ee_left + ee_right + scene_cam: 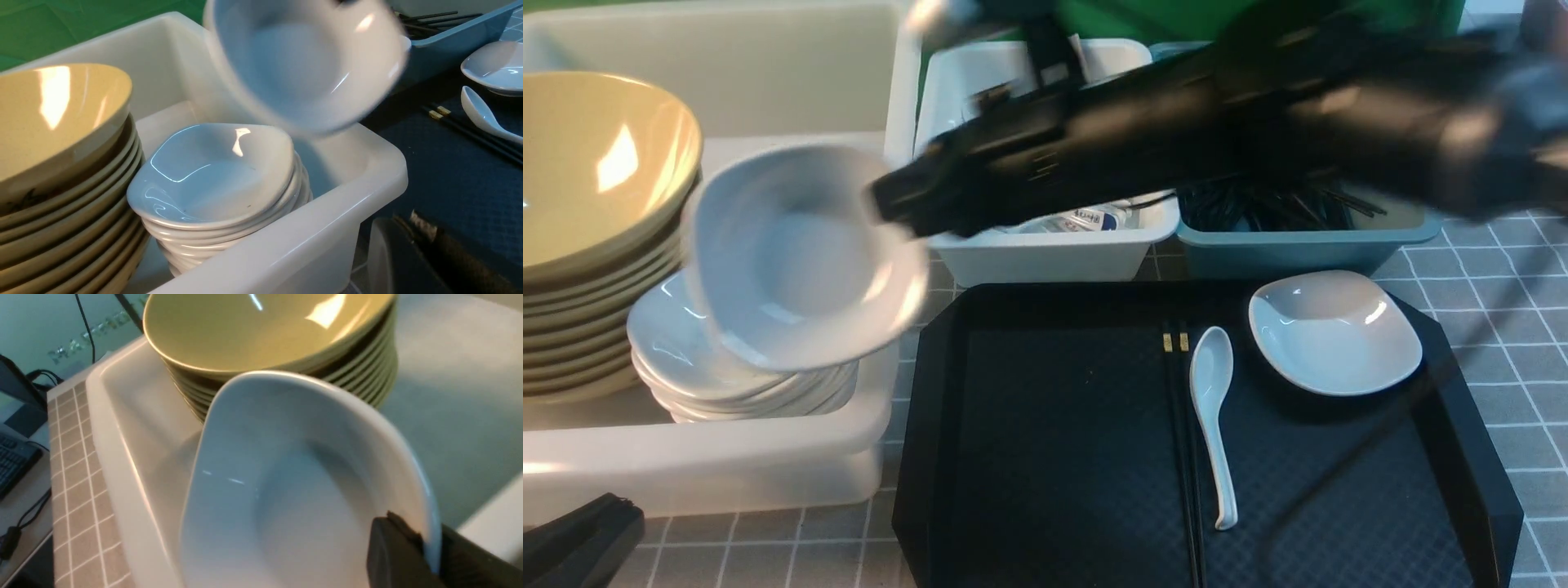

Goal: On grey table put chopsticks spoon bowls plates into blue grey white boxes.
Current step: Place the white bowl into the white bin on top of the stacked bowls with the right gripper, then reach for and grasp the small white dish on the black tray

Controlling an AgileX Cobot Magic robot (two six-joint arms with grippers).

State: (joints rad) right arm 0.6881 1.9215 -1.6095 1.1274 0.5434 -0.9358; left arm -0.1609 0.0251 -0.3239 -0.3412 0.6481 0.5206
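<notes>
Broadly, a grey table (pixel 1503 327) carries everything, with a big white tub (pixel 703 474) on the robot's left and a black tray (pixel 1054 457) beside it at the centre. Inside the tub a tall stack of yellow bowls (pixel 596 180) stands at the left, and a lower stack of white plates (pixel 670 351) sits just to its right, near the tub's front wall. Behind the tray stand two smaller bins side by side: a pale grey-white box (pixel 1045 253) and, to its right, a blue box (pixel 1298 249) holding a heap of dark sticks (pixel 1266 208). The right arm reaches across both bins towards the tub, blurred in the front view. Its right gripper (pixel 890 208) is clamped on the rim of a tilted plate (pixel 800 261), which hangs above the plate stack and clear of it, inside the tub's outline. On the tray's far right corner lies a lone plate (pixel 1331 331); a white spoon (pixel 1213 408) lies just left of it, and the black chopsticks (pixel 1184 441) lie side by side next to the spoon. The left gripper (pixel 613 518) sits closed and empty at the near left corner.
</notes>
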